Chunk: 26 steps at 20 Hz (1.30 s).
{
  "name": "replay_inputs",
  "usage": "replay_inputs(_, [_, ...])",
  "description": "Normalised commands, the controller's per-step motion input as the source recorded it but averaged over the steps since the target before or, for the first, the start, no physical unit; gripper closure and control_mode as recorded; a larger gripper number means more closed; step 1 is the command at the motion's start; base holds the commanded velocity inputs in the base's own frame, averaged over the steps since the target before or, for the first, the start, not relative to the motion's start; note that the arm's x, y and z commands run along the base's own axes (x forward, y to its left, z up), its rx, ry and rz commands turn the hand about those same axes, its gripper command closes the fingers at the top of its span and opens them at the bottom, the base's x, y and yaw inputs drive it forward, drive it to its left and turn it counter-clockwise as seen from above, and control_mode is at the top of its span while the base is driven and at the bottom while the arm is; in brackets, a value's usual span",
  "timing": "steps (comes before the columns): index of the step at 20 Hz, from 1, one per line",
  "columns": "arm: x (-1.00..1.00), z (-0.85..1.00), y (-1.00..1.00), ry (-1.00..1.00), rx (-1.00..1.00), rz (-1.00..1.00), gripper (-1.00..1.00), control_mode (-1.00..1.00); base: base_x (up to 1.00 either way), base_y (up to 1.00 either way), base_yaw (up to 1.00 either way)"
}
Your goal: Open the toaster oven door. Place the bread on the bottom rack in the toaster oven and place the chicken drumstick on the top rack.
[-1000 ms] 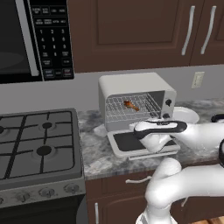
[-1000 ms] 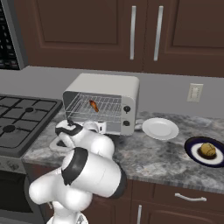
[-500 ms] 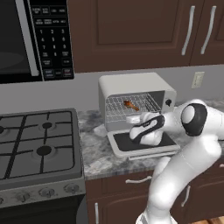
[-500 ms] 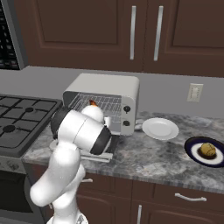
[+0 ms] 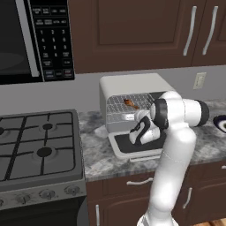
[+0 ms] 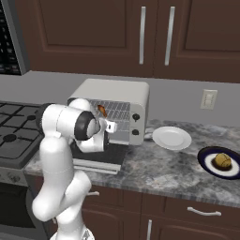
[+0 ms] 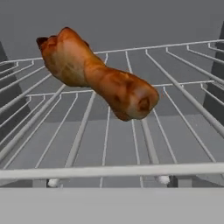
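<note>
The off-white toaster oven (image 5: 128, 84) (image 6: 117, 91) stands on the counter with its door (image 5: 126, 148) (image 6: 101, 161) dropped flat. An orange-brown chicken drumstick (image 5: 130, 103) (image 6: 101, 110) (image 7: 100, 78) lies on the top rack (image 5: 117, 102) (image 7: 105, 144). Below it is the bottom rack (image 6: 125, 123), with nothing seen on it. My gripper (image 5: 134, 120) (image 6: 111, 125) hovers over the door at the oven mouth, open and holding nothing, just short of the drumstick. The bread (image 6: 222, 161), a brown roll, sits on a dark blue plate (image 6: 206, 157) far right.
A white plate (image 6: 172, 138) lies between the oven and the blue plate. A gas stove (image 5: 35, 145) is to the left, a black microwave (image 5: 31, 39) above it. Dark cabinets hang overhead. My raised elbow stands right of the door.
The arm swung up from lying across the front of the door to an upright elbow. The hand stayed near the oven mouth, edging closer. The drumstick has moved slightly deeper into the oven.
</note>
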Motion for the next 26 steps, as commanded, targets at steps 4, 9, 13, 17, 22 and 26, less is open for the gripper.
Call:
replay_inputs(4, [0.42,-0.15,-0.08,0.30,-0.02,-0.04,-1.00,-1.00,0.00,0.00,0.00])
replay_inputs(9, [-0.04,-0.09,-0.25,0.37,-0.08,0.00,-1.00,-1.00,0.00,0.00,0.00])
replay_inputs(13, [-0.64,-0.01,-0.26,0.33,-0.16,0.00,-1.00,-1.00,0.00,0.00,0.00])
replay_inputs(17, [-0.89,0.00,-0.28,0.25,-0.15,0.00,-1.00,-1.00,0.00,0.00,0.00])
replay_inputs(22, [-0.77,0.07,-0.29,0.19,-0.13,0.00,-1.00,-1.00,0.00,0.00,0.00])
replay_inputs(26, [-0.24,0.93,-0.03,0.06,-0.02,0.00,-1.00,-1.00,0.00,0.00,0.00])
